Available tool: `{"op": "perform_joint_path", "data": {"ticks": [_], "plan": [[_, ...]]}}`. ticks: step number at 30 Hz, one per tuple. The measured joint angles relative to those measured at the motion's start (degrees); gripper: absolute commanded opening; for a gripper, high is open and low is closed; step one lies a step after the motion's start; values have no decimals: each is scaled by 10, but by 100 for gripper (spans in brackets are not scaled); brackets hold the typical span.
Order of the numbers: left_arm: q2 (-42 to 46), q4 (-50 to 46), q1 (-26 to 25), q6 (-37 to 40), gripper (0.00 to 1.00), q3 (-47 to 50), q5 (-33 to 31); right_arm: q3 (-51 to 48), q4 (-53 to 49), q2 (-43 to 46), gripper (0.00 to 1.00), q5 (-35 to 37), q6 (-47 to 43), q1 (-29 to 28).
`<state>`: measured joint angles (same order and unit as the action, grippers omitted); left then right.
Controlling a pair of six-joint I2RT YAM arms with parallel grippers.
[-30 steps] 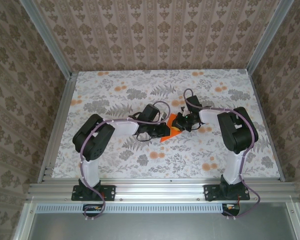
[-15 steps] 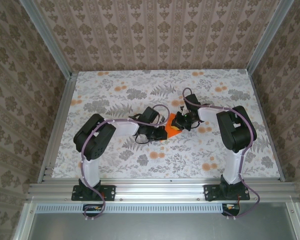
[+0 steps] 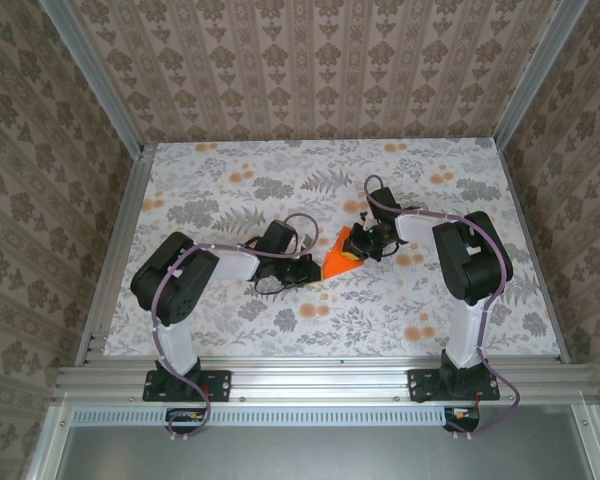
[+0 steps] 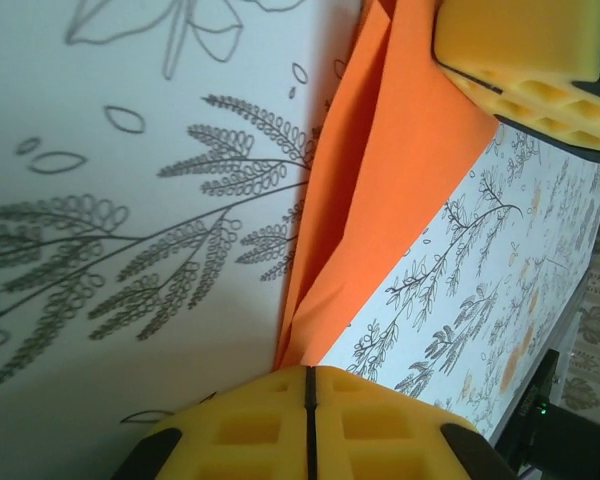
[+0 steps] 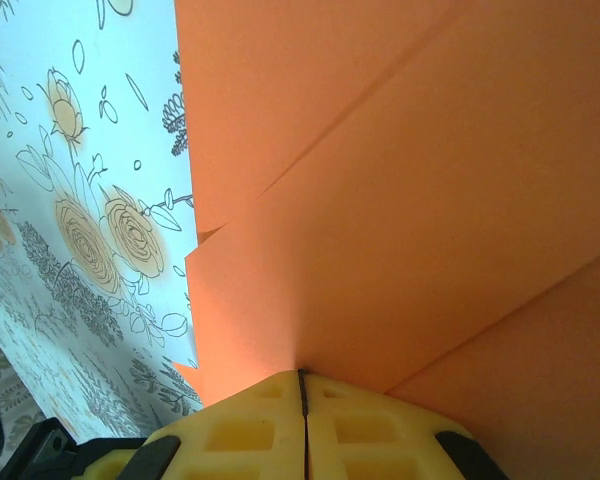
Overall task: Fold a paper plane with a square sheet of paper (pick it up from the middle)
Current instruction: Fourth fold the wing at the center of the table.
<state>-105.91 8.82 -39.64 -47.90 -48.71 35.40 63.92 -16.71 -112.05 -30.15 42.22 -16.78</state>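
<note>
- Top external: orange paper [image 3: 336, 263] is near the middle of the floral tabletop [image 3: 400, 320], between the two wrists
- It's partly folded and reads as a wedge, with the narrow tip pointing near-left and the wider end far-right
- Left fingers [image 3: 310, 270] are at the narrow near-left tip, and right fingers [image 3: 362, 243] are at the wide far-right end
- Left arm [image 3: 230, 262] reaches in low from the left; right arm [image 3: 450, 245] bends in from the right
- Left wrist: the yellow foam pads of the left fingers [image 4: 240, 435] are pressed together with the seam closed
- The paper's pointed corner [image 4: 380, 200] runs straight into the top of those pads, so they're clamped on that corner
- Same view: two layers overlap along a lengthwise fold; the left edge stands up off the tabletop [image 4: 130, 150] and throws a shadow on the leaf print
- The right fingers' yellow pad [image 4: 520, 45] shows top right, at the far end of the paper
- Right wrist: right fingers [image 5: 240, 430] are together with the seam closed, and the tips are pressing down on the paper's surface
- The paper [image 5: 400, 200] takes up most of that frame, with stacked layers and straight diagonal fold edges
- Flower-print tabletop [image 5: 70, 200] shows along the left side
- I can't tell from these views how far the whole paper is lifted off the tabletop
</note>
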Motion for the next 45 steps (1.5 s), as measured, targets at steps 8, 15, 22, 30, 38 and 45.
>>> {"op": "perform_joint_path", "data": {"ticks": [8, 15, 22, 30, 38, 45], "plan": [[-16, -41, -4, -10, 9, -104, -13, 1, 0, -2, 8, 0, 0, 0], [-60, -84, -24, 0, 9, -164, -33, 2, -2, -5, 8, 0, 0, 0], [-73, -141, -30, 12, 8, -162, -45, 3, -5, -6, 8, 0, 0, 0], [-71, -141, -30, 19, 6, -155, -57, 10, -17, -10, 8, 1, 0, 0], [-41, -81, -25, 19, 6, -91, -56, 20, -32, -12, 8, 13, 0, -4], [-13, -39, -15, 16, 6, -36, -45, 21, -34, -13, 8, 14, 0, -4]]}}
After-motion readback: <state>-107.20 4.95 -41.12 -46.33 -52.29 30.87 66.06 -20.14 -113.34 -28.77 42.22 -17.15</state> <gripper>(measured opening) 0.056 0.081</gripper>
